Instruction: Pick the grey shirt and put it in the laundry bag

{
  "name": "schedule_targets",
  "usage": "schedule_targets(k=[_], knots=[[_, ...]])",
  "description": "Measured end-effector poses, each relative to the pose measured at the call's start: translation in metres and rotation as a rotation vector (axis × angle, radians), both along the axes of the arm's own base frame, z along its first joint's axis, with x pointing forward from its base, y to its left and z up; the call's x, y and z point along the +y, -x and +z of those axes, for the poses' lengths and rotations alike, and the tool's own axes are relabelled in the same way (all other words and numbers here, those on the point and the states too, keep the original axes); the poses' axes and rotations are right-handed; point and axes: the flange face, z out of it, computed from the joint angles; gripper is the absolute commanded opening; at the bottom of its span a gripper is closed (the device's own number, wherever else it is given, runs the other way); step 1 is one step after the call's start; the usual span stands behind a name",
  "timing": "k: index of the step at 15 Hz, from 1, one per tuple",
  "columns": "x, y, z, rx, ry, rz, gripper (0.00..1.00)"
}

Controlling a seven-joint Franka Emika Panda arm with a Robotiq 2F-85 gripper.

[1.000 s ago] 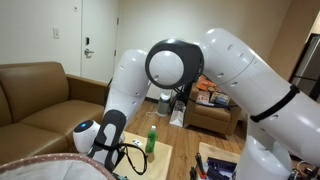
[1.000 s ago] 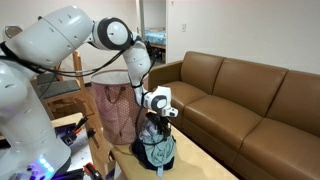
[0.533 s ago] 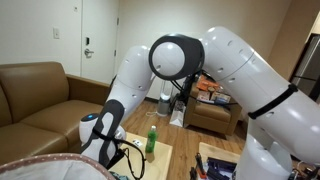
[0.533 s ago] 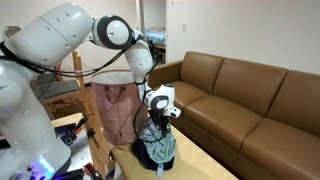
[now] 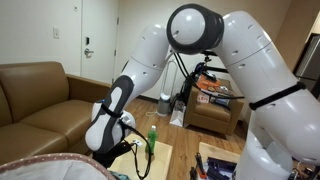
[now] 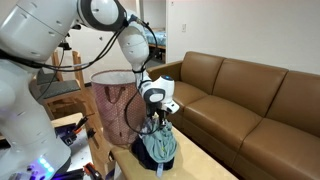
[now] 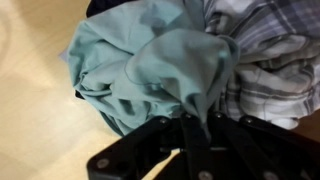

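Note:
The grey shirt (image 7: 150, 65) is a limp teal-grey heap on the wooden table (image 6: 205, 165); it also shows in an exterior view (image 6: 158, 150). My gripper (image 7: 195, 128) comes down on it from above and is shut on a raised fold of the cloth, which stretches up into the fingers. In an exterior view the gripper (image 6: 160, 122) hangs just over the heap. The laundry bag (image 6: 112, 108), pinkish-red patterned with a whitish lining, stands open right beside the heap; its rim shows at the lower left of an exterior view (image 5: 40, 165).
A plaid cloth (image 7: 265, 60) lies under and beside the shirt. A green bottle (image 5: 152, 138) stands on the table near the arm. The brown leather sofa (image 6: 250, 95) runs along the table's far side. A brown armchair and clutter (image 5: 210, 95) stand behind.
The arm's elbow has swung upward and the wrist has lifted a little, drawing the gripped fold of the shirt up from the heap. The bag and bottle have not moved.

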Motion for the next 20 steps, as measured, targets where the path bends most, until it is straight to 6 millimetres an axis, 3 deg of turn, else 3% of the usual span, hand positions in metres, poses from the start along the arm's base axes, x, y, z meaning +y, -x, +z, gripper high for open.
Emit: schedule_targets(k=[7, 9, 15, 20], knots=[[-0.009, 0.024, 0.117, -0.224, 0.004, -0.101, 0.09], [-0.009, 0.035, 0.133, -0.237, 0.004, -0.102, 0.09], [-0.020, 0.036, 0.143, -0.264, 0.033, -0.117, 0.07], [-0.050, 0.039, 0.220, -0.479, 0.173, -0.091, 0.07]])
